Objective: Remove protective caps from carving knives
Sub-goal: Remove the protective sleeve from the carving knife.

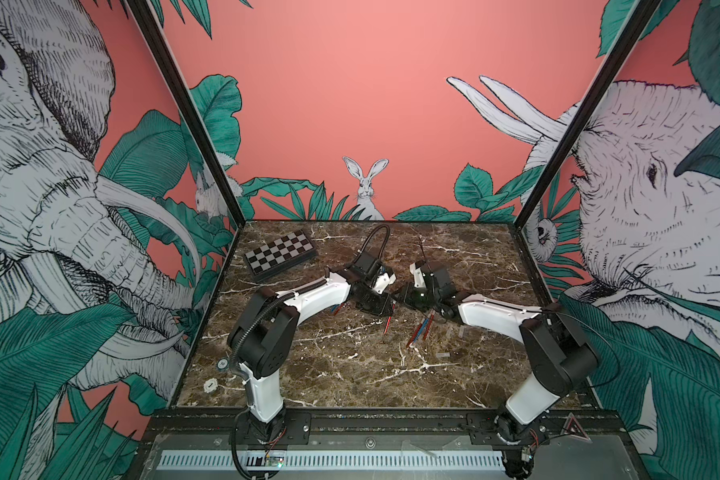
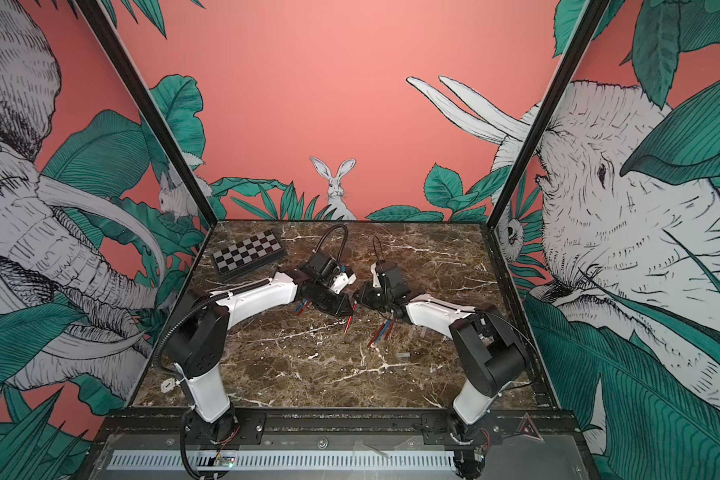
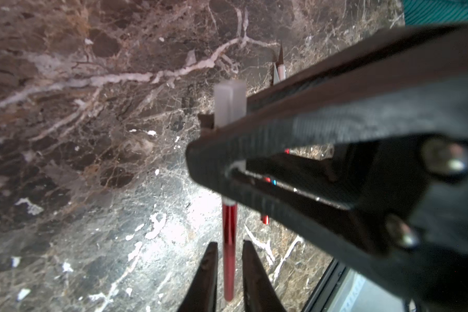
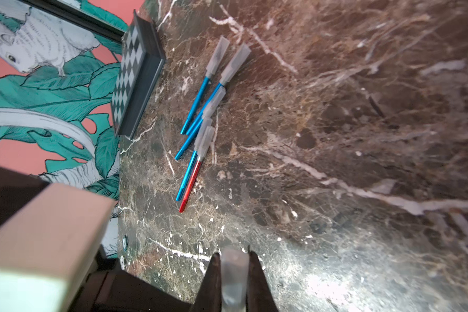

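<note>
A red carving knife [image 3: 229, 243] hangs between the two grippers above the marble table [image 1: 350, 374]; it also shows in both top views [image 1: 387, 323] [image 2: 349, 322]. Its clear protective cap [image 3: 229, 104] sits on its upper end, and my right gripper [image 3: 214, 129] is shut on that cap [image 4: 234, 272]. My left gripper [image 3: 229, 243] stands slightly open around the red handle, with a small gap on each side. Several capped knives [image 4: 200, 116], mostly blue, lie in a pile near the left arm [image 1: 337, 309].
A checkered board [image 1: 280, 253] lies at the back left. Bare knives [image 1: 420, 330] and loose clear caps [image 1: 443, 355] lie under the right arm. Two small round discs [image 1: 223, 364] sit at the table's left front edge.
</note>
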